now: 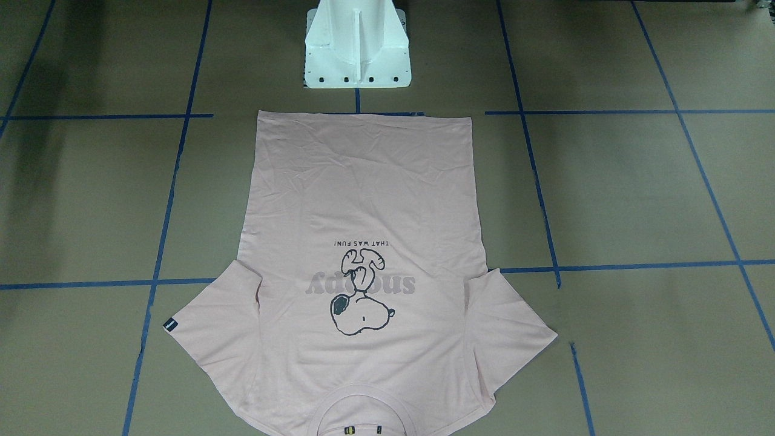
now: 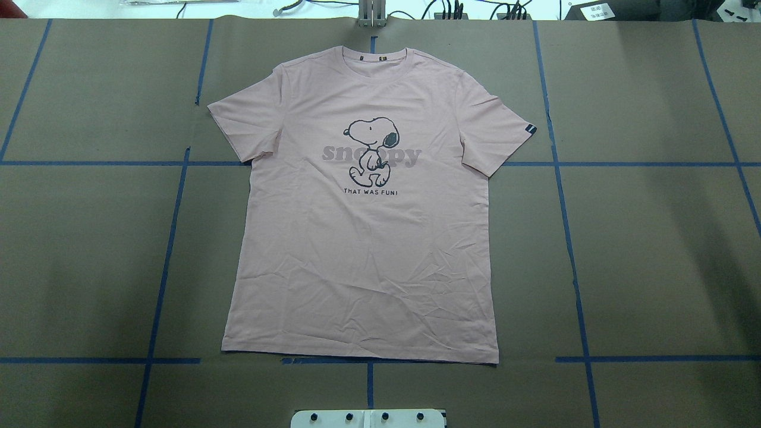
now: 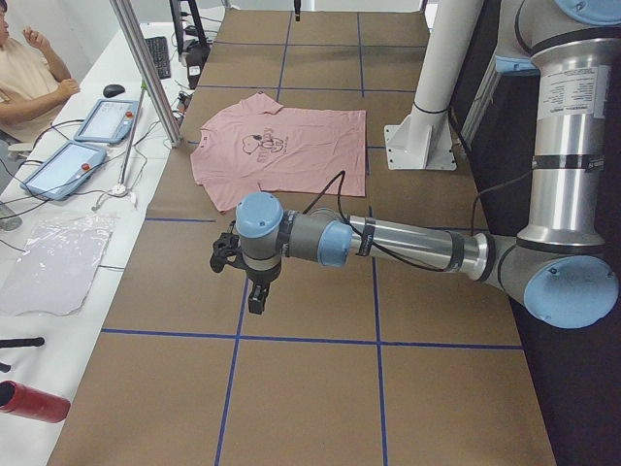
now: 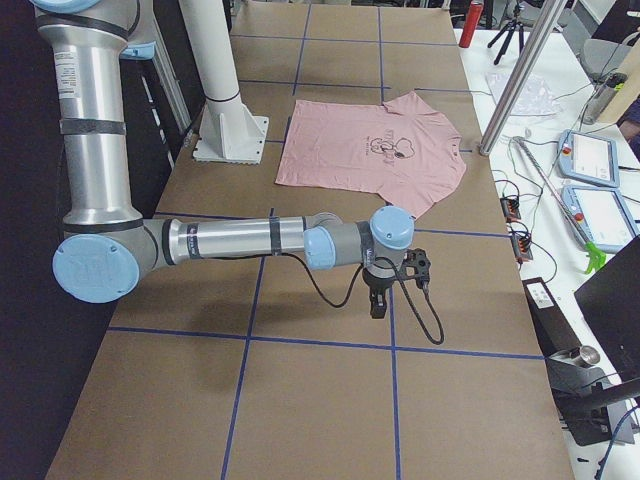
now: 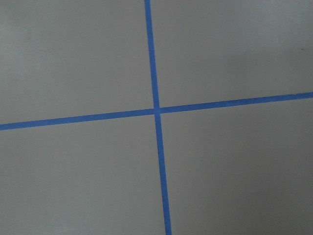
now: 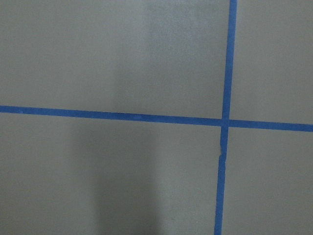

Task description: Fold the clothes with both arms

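Overhead had the shirt (image 2: 362, 249) lying flat and print-up mid bench (image 2: 654, 249), collar at the far edge. Exterior left: left tool (image 3: 254, 305) hung over bare bench, well off the shirt, and I couldn't tell if its fingers were apart or together. Exterior right: same deal for the right tool (image 4: 377, 309).

**Both arms stretched out level, grippers pointing down**

The left arm (image 3: 408, 243) is the near, large one in the left side view. Its upper arm stands upright, the elbow bends at about a right angle, and the forearm runs level away from the base. Its wrist turns the left gripper (image 3: 254, 299) straight down. The right arm (image 4: 230, 238), the near one in the right side view, mirrors this pose: upright upper arm, level forearm, and the right gripper (image 4: 378, 303) hanging down from the wrist. These side views do not show whether either gripper is spread or closed.
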